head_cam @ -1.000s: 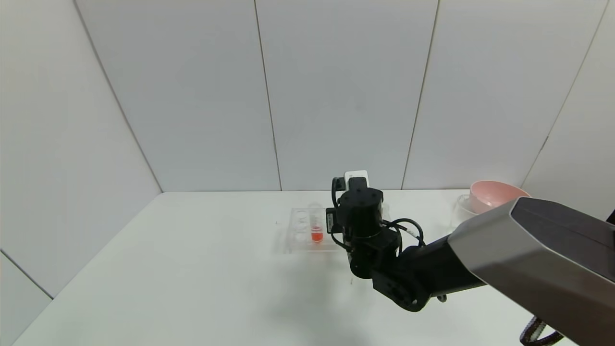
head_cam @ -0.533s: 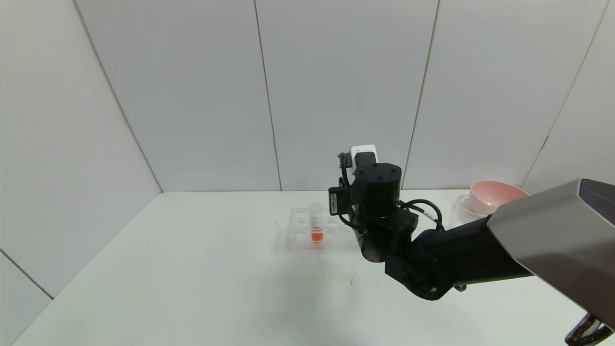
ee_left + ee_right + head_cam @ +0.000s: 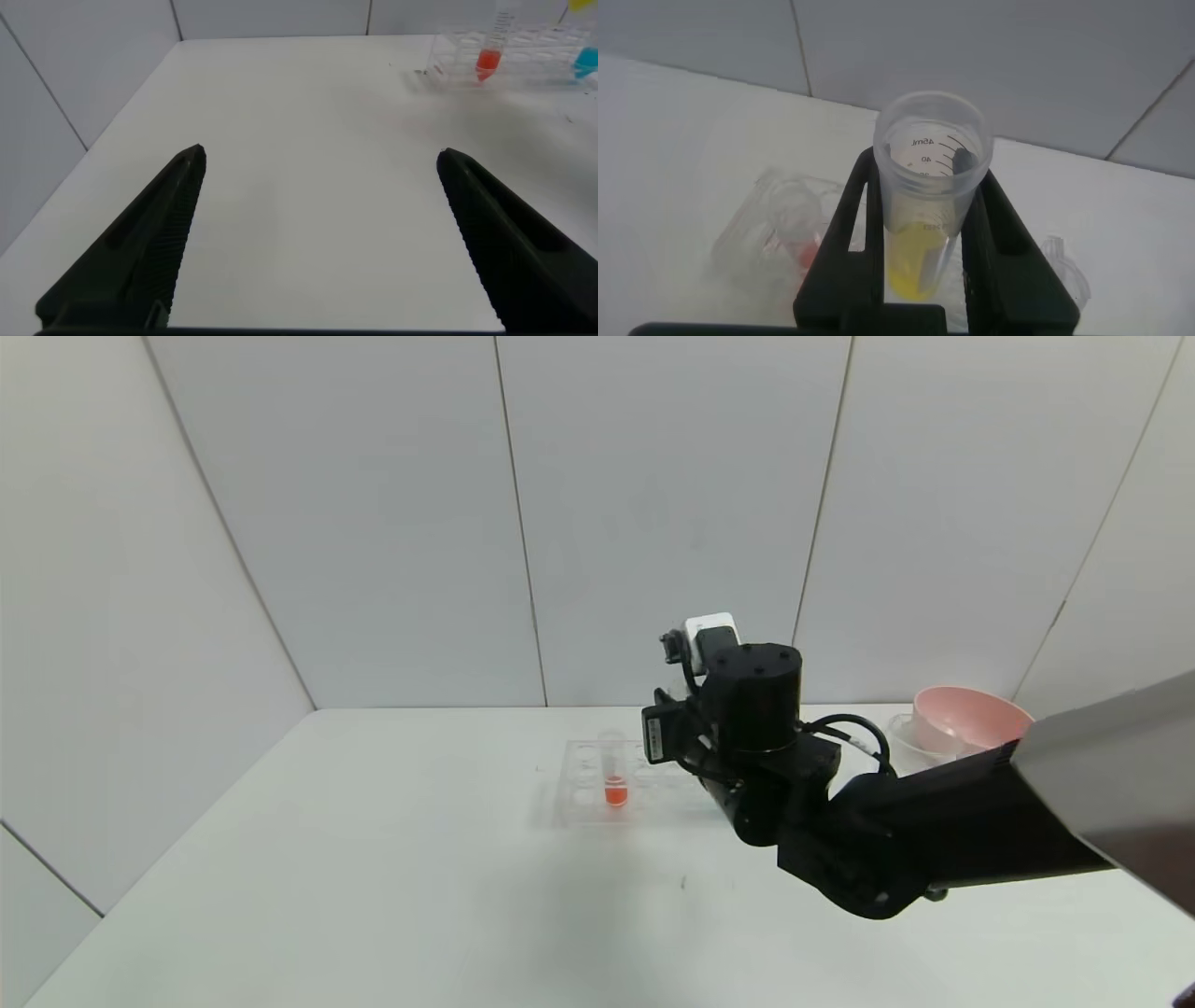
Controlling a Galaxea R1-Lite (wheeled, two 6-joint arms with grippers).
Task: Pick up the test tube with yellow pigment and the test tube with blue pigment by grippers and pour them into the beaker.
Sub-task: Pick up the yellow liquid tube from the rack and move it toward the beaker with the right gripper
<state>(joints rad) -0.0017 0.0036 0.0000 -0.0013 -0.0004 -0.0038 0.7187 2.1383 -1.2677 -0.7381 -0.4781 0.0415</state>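
Note:
My right gripper [image 3: 926,170] is shut on the test tube with yellow pigment [image 3: 920,252] and holds it upright, its open mouth towards the camera and the yellow liquid at its bottom. In the head view this gripper [image 3: 738,709] hangs above the table just right of the clear tube rack [image 3: 583,793], and its wrist hides the fingers and the tube. The test tube with blue pigment [image 3: 587,63] shows at the edge of the left wrist view, in the rack [image 3: 448,56]. My left gripper [image 3: 320,152] is open and empty over bare table. The beaker is at the back right, by the pink bowl.
A tube with orange-red liquid [image 3: 613,775] stands in the rack; it also shows in the left wrist view [image 3: 488,56]. A pink bowl [image 3: 966,714] sits at the back right by the clear beaker [image 3: 901,735]. The white table [image 3: 373,859] is bounded by grey walls.
My right gripper has risen and shifted right, away from the rack, with the yellow tube in it. The orange-red tube and the rack have not moved.

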